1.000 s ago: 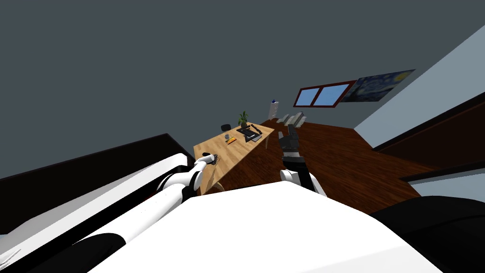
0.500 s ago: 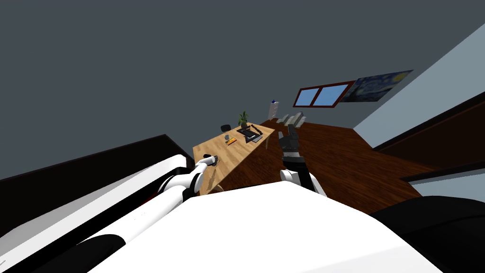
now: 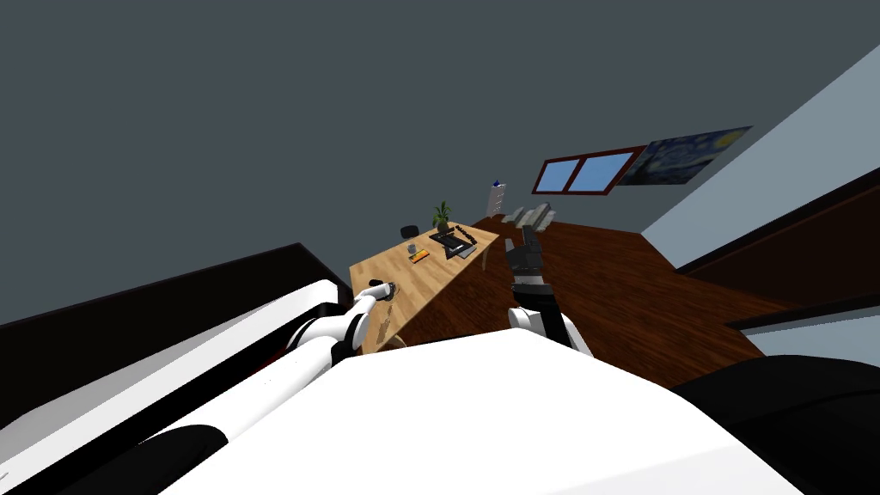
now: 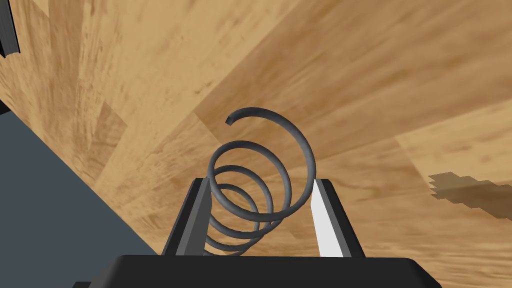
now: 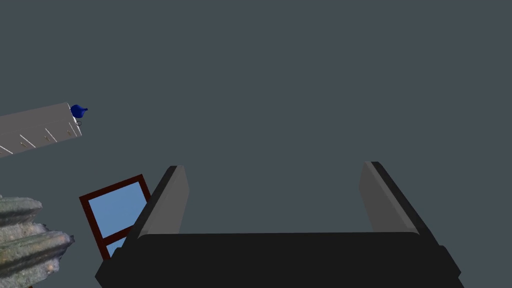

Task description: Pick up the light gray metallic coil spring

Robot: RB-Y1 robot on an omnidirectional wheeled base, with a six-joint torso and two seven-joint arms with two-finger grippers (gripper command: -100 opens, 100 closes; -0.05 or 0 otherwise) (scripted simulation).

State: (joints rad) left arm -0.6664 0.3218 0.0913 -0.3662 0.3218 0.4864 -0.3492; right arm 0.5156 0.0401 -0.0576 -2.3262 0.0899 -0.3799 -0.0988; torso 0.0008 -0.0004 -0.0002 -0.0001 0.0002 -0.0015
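A grey coil spring (image 4: 280, 118) sits between the two fingers of my left gripper (image 4: 261, 182), which press its sides. The coil points out past the fingertips over the light wooden table (image 4: 350, 75). Whether it still touches the tabletop I cannot tell. In the head view my left gripper (image 3: 388, 289) is at the near end of that table (image 3: 430, 271), close to its left edge. My right gripper (image 3: 526, 241) is raised over the dark floor to the right of the table, and its fingers (image 5: 175, 200) stand wide apart with nothing between them.
The far end of the table carries a potted plant (image 3: 442, 212), a dark keyboard-like item (image 3: 453, 241), a small cup (image 3: 412, 248) and an orange object (image 3: 419, 256). The table's edge (image 4: 85, 165) runs close beside my left gripper. A dark wooden floor (image 3: 619, 292) lies right of the table.
My left hand has shifted very slightly toward me at the table's near end since a second ago. The right arm has not moved.
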